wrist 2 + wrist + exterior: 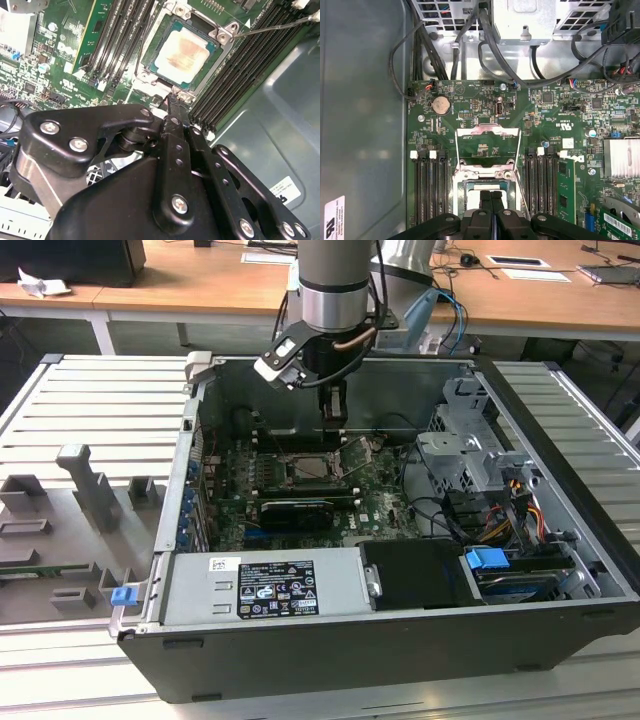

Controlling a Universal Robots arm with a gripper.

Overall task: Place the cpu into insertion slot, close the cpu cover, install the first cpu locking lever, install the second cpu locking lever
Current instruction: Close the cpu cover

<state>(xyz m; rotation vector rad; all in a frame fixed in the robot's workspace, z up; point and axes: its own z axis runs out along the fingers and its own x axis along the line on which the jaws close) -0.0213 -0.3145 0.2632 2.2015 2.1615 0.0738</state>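
One cpu (pixel 186 50) is counted, with one insertion slot (pixel 150 55), one cpu cover (pixel 488 131) and one claw (pixel 491 195). One coin battery (pixel 440 105), one green motherboard (pixel 545 117) and one computer case (pixel 400 660) are counted.

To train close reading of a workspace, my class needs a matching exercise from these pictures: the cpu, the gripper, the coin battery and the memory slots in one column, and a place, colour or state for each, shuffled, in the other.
Column one
1. cpu
2. gripper
3. coin battery
4. memory slots

Column two
A. long, black, in parallel rows
B. shut, low over the green board
C. pale square, framed by silvery metal
D. round, silvery disc

Pairs: 1-C, 2-B, 3-D, 4-A
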